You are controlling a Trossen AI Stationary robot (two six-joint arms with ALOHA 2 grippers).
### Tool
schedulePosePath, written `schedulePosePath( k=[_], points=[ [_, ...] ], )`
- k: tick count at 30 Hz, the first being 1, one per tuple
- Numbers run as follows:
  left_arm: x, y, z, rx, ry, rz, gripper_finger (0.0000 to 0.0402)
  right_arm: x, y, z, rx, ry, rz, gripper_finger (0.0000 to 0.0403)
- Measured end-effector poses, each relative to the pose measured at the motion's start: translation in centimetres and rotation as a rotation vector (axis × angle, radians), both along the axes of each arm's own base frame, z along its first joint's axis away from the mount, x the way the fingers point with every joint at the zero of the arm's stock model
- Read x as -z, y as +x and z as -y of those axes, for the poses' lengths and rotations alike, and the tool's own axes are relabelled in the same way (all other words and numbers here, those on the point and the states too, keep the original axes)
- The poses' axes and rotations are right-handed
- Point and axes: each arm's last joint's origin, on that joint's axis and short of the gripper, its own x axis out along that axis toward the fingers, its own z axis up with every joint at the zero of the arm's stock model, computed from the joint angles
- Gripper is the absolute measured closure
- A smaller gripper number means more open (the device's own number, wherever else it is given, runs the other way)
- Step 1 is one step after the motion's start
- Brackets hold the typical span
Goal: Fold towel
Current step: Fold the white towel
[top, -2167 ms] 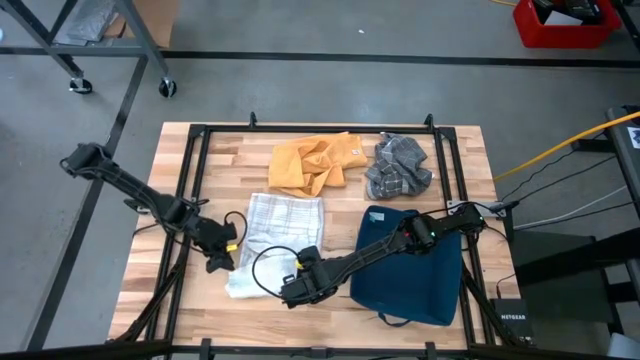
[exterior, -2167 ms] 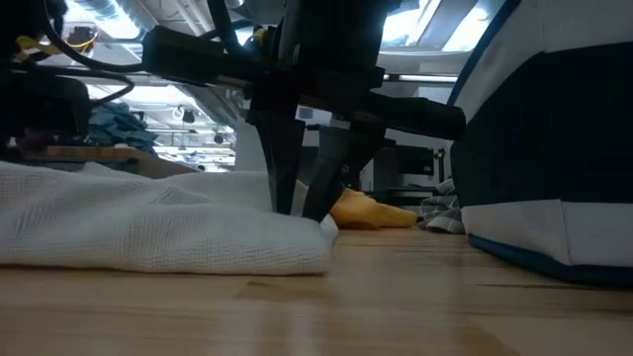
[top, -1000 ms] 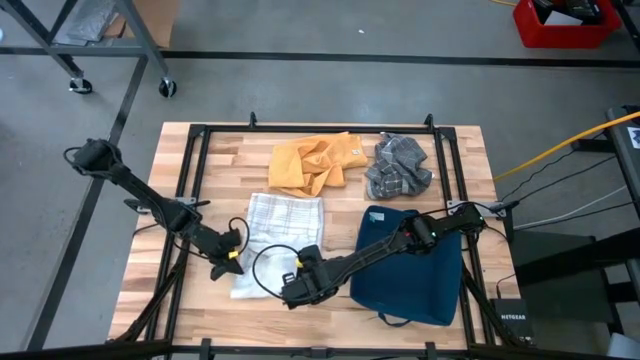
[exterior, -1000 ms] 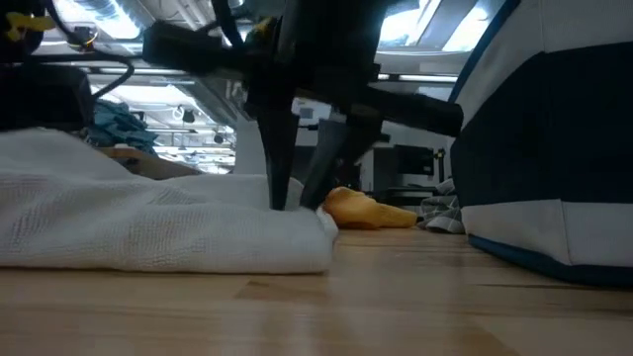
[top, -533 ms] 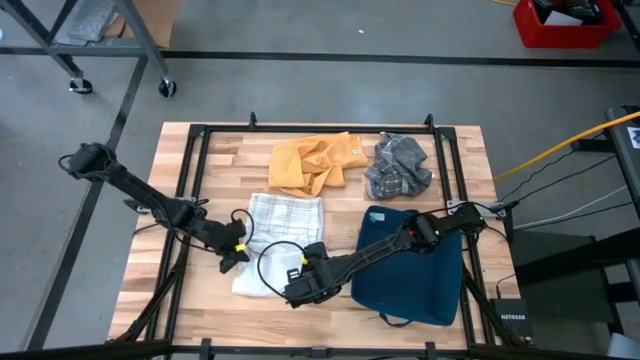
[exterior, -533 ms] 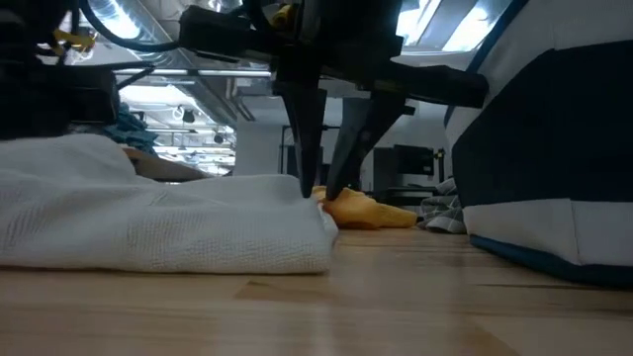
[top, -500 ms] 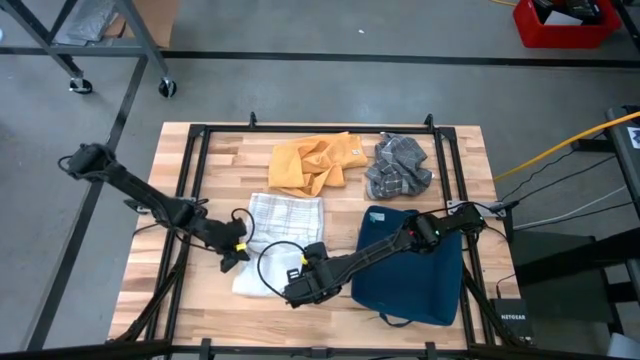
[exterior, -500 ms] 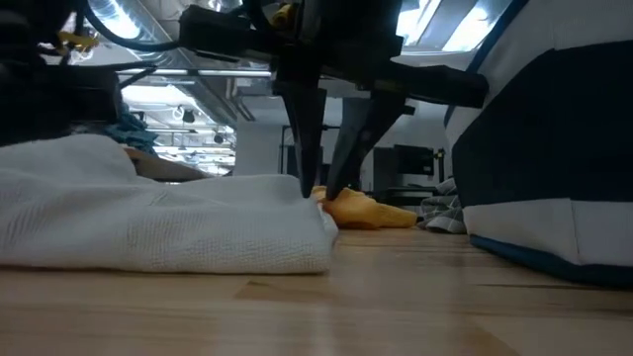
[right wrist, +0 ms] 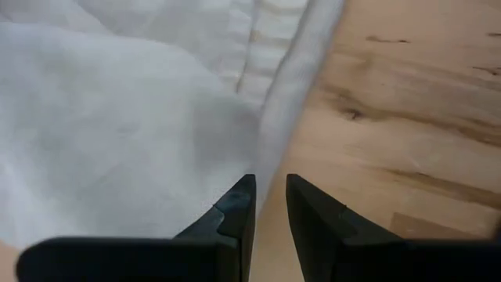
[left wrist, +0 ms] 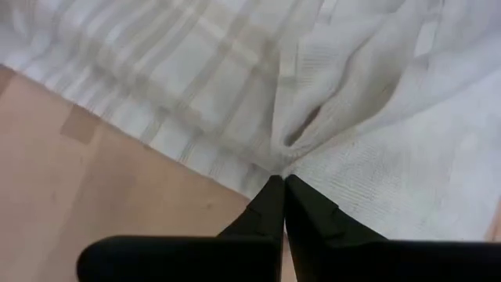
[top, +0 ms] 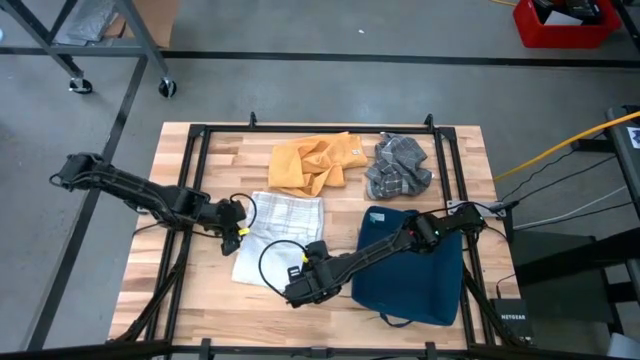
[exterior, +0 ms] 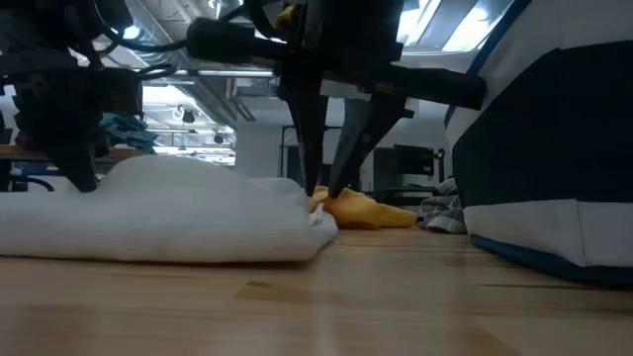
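- The table (top: 465, 160) carries our white towel (top: 278, 225) near its front-left part, between the left edge and a navy bag (top: 415, 275).
- We judge the towel partly folded: the near portion is bunched, not yet flat.
- Our left gripper (left wrist: 280, 200) is pinched together on the towel's left edge.
- Our right gripper (right wrist: 266, 205) sits slightly apart at the towel's near-right corner, gripping nothing clearly.

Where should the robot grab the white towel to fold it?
Probably at its near corners. The white towel is humped with a thick, rounded edge there; the left gripper already pinches the left edge, and the right gripper straddles the right edge, coming in from above.
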Motion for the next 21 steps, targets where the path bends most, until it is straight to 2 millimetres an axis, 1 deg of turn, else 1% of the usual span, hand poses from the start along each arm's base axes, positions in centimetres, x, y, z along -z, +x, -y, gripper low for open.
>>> schedulePosePath(
  k=[5, 7, 14, 18, 21],
  points=[
    [0.0, 0.1, -0.2, 0.039, 0.045, 0.010, 0.0396, 0.6, 0.1, 0.5, 0.009, -0.037, -0.008, 0.0324],
    [0.0, 0.2, -0.3, 0.053, 0.058, 0.011, 0.0391, 0.6, 0.1, 0.5, -0.026, -0.069, -0.006, 0.0324],
    [-0.1, 0.3, -0.6, 0.082, 0.084, 0.022, 0.0357, 0.1, -0.2, -0.3, -0.234, -0.184, -0.047, 0.0324],
    [-0.1, 0.4, -1.2, 0.039, 0.080, 0.020, 0.0337, -0.9, -0.2, -1.2, -0.385, -0.211, -0.064, 0.0324],
    [-0.1, 0.4, -1.8, -0.024, 0.090, 0.022, 0.0332, -1.7, -0.2, -1.6, -0.470, -0.225, -0.067, 0.0324]
  ],
)
